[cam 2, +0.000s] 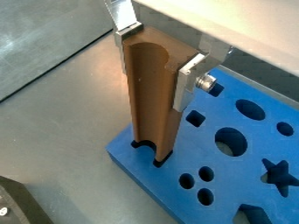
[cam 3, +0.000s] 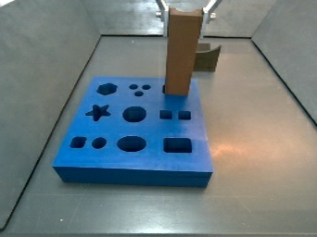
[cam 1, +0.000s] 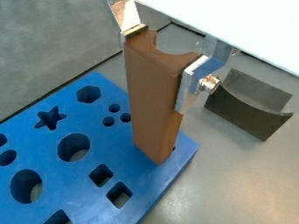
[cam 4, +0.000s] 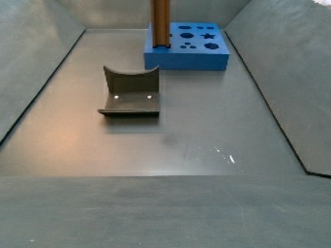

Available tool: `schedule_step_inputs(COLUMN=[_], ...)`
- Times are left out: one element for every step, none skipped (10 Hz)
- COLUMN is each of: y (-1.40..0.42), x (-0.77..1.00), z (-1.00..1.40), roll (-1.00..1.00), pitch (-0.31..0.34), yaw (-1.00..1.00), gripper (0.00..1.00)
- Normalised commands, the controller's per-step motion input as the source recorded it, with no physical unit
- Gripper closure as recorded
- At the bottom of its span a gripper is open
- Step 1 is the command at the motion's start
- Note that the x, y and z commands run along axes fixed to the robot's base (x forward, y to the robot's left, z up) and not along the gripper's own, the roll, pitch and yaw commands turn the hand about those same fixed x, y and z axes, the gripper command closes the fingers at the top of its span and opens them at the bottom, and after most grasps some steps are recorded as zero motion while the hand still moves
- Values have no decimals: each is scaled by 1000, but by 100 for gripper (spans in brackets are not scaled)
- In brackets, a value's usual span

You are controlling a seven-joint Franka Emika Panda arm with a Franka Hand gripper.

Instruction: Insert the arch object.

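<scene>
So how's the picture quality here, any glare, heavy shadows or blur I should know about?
In a side view, small bright glints sit on the metal floor and the blue board is far off and small. In a side view, the arch object is evenly lit and sharp, its top held in the gripper. In both wrist views the gripper fingers look soft and washed out.

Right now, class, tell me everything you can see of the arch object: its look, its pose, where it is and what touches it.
The arch object is a tall, narrow, brown wood-coloured block with flat plain sides; a wrist view shows a hollowed curved face. It stands upright, its foot at the top of a cut-out at a corner of the blue board. The gripper is above the board, its silver fingers clamping the arch object's upper part. The dark grey block lies apart on the floor.
</scene>
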Motion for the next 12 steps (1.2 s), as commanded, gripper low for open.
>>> schedule_step_inputs(y=[154,246,206,123,0,-129,-149,-126,-74,-66,-46,-31], x=[-120,0,51,274,323,194,94,0,0,0,0,0], z=[-237,-229,-306,-420,-463,-409,-366,-320,-280,-294,-323,-306], roll=[54,110,156,157,71,-1,-73,-111,-131,-140,-134,-134], pitch=[0,0,0,0,0,0,-16,-23,-27,-37,-31,-31], yaw=[0,0,11,3,0,-94,-111,-94,-51,-37,-29,-6], gripper=[100,100,100,100,100,100,100,100,100,100,100,100])
